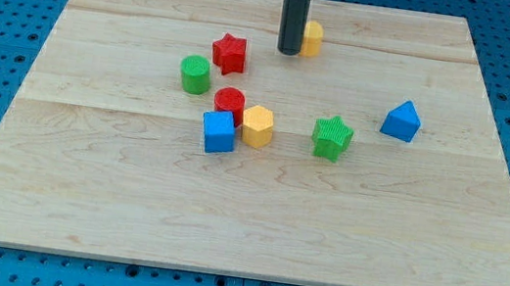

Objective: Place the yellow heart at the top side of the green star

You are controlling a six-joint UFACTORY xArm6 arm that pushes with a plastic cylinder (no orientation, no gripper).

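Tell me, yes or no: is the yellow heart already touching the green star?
No: the yellow heart sits near the view's top beside my tip, far from the green star.

The small yellow heart-shaped block [313, 38] lies near the view's top, its left edge hidden behind the dark rod, most of it showing. The ridged green star-shaped block [333, 137] sits flat, well apart, lower and slightly to the view's right.

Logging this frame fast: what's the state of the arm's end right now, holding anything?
My tip: a bare rod, holds nothing; it stands right against the yellow heart, on that block's left in the view.
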